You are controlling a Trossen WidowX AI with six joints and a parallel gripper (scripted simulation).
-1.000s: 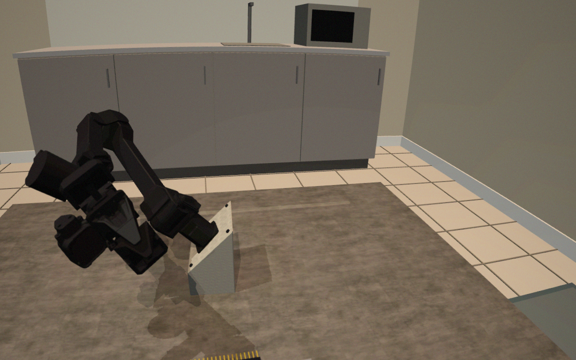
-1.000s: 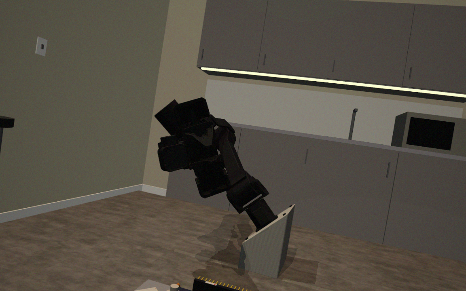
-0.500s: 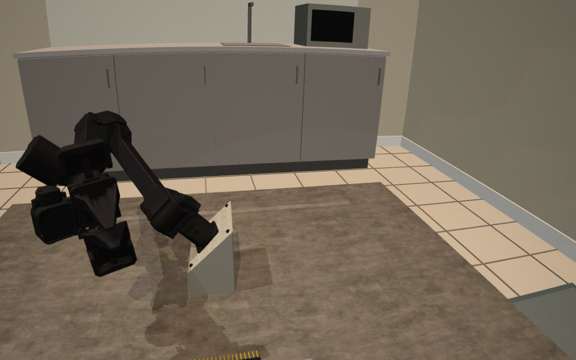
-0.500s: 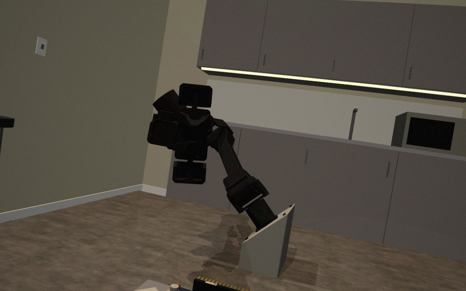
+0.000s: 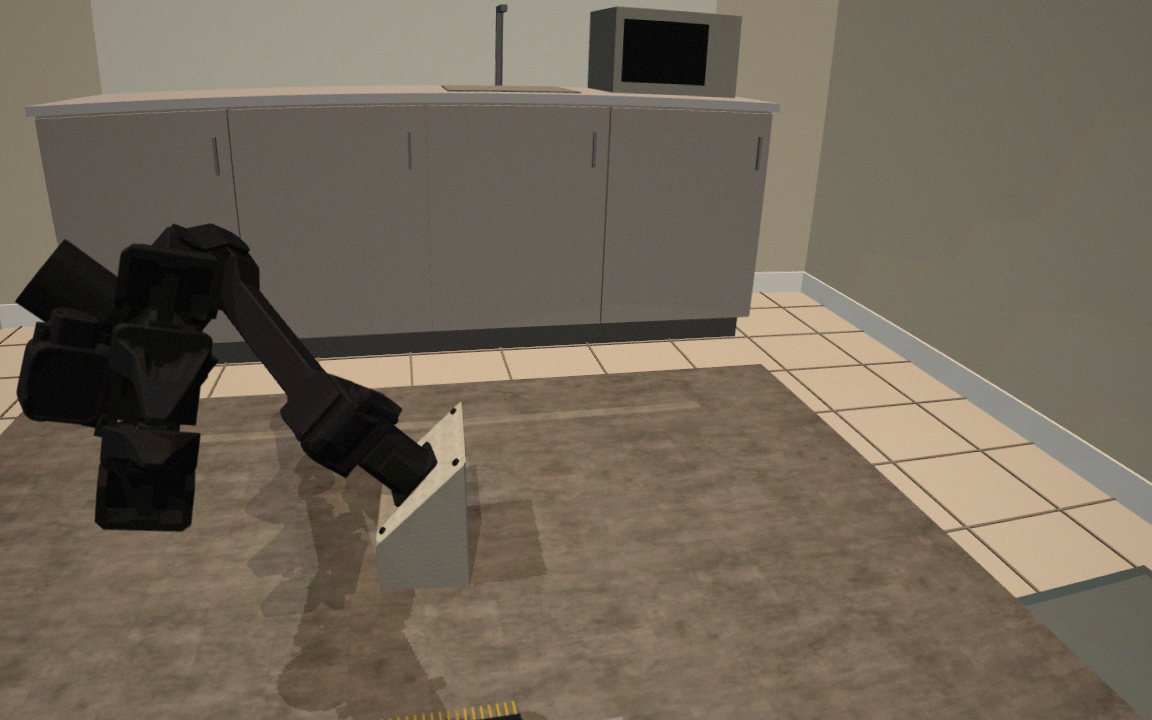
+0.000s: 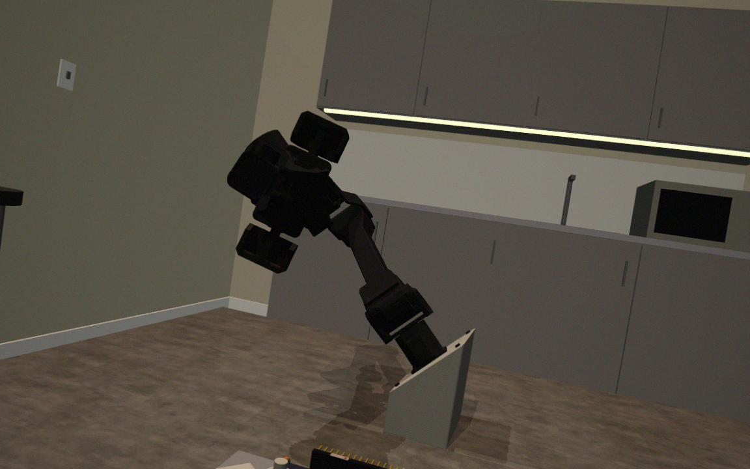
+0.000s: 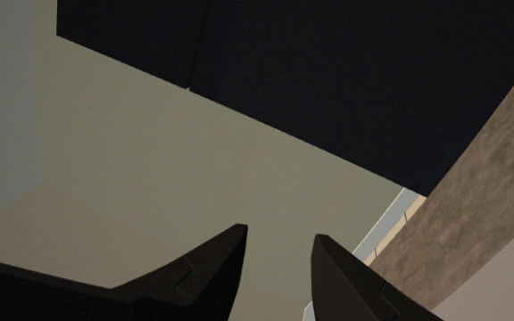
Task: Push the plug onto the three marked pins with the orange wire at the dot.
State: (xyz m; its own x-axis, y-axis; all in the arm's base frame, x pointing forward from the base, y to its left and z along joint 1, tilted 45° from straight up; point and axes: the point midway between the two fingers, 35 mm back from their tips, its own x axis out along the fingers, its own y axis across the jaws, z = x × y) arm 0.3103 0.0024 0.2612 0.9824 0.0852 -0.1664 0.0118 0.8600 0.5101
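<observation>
My gripper (image 7: 279, 241) is open, its two dark fingertips apart with nothing between them. It is raised well above the table at the left of the top and exterior views. The row of thin yellow pins (image 5: 464, 714) (image 6: 360, 456) shows only at the bottom edge of the top and exterior views, on a black block (image 6: 325, 459). A small pale and reddish mark shows on the block in the exterior view. A round whitish part (image 6: 280, 463) with a bit of orange beside it is cut off there. The plug, its holes and the dot cannot be made out.
The arm (image 5: 271, 344) (image 6: 369, 256) stands on a pale wedge-shaped base (image 5: 432, 546) (image 6: 427, 402) on the brown table (image 5: 696, 537) (image 6: 103, 408) (image 7: 476, 192). A pale surface (image 7: 507, 276) fills the lower right of the wrist view. Cabinets (image 5: 508, 223) (image 6: 541, 291) stand behind.
</observation>
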